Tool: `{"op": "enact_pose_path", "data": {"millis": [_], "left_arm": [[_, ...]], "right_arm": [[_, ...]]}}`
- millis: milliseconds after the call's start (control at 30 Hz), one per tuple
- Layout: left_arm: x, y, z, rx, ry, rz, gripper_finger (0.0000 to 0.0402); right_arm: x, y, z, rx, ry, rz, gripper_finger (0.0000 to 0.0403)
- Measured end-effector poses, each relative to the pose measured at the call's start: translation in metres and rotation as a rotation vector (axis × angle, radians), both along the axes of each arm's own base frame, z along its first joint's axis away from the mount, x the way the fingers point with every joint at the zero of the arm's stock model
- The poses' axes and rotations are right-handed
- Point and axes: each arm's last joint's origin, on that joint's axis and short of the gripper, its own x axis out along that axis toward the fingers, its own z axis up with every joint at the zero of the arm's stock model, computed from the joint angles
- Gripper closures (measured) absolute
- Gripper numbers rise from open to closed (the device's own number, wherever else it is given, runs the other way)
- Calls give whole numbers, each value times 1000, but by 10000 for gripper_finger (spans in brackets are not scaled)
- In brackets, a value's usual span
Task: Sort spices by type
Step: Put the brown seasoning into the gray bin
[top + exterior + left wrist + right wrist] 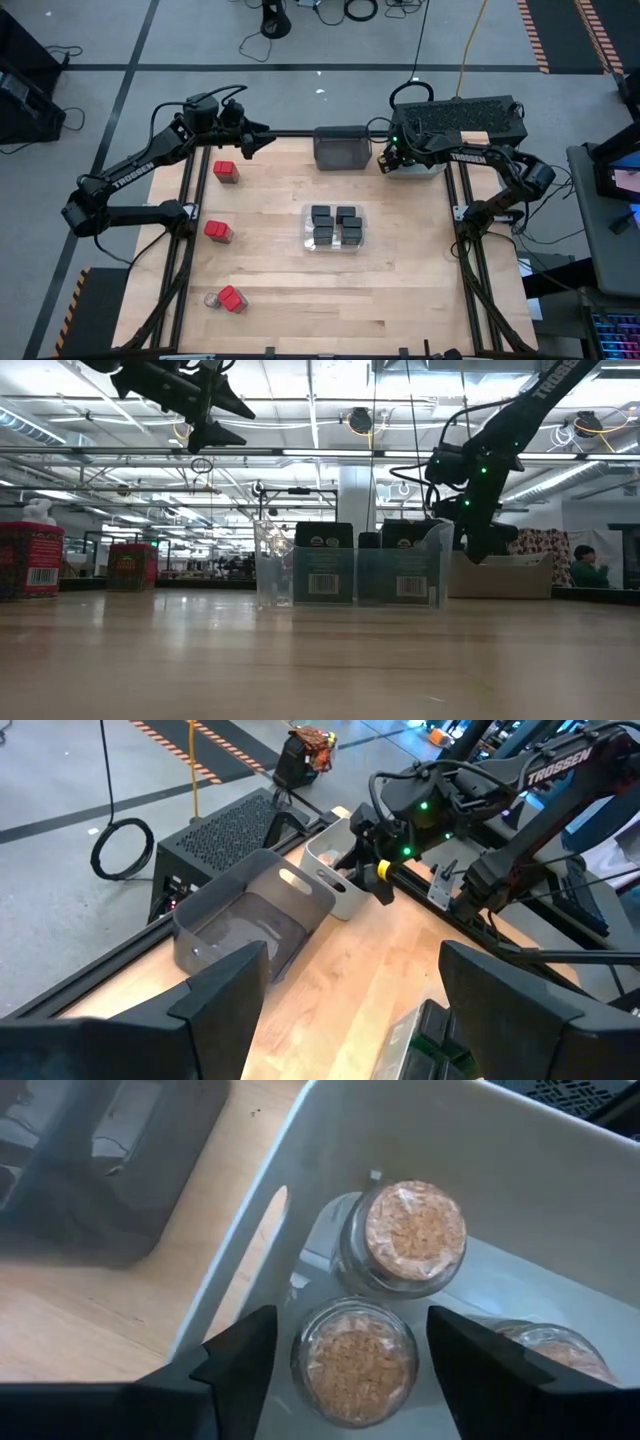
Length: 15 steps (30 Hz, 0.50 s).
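Observation:
My right gripper (350, 1365) is open above the light grey bin (425, 166) at the table's far right. Its fingers stand on either side of a tan-lidded jar (352, 1362) without touching it. Two more jars (414, 1232) (560, 1348) stand in the same bin. My left gripper (263, 138) is open and empty, raised over the far edge left of the dark grey bin (342, 147). Black boxes (335, 226) fill the clear bin (362, 240) at mid-table. Three red-topped boxes (226, 171) (217, 231) (232, 298) and one jar (211, 299) stand on the table's left side.
The dark grey bin (250, 920) looks empty and stands beside the light grey bin (335, 870) along the far edge. A black case (460, 118) sits behind the table. Bare wood lies on the near and right parts of the table (420, 290).

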Motion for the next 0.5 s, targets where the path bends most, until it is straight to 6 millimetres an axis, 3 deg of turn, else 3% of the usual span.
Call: {"op": "enact_pose_path", "data": {"millis": [167,500], "left_arm": [[0,0,0,0,0,0,102],[0,0,0,1,-1,0,102]], "right_arm": [[-3,2,12,-33,-34,3,159],[-19,17,59,-151,-164,-6,166]]}}
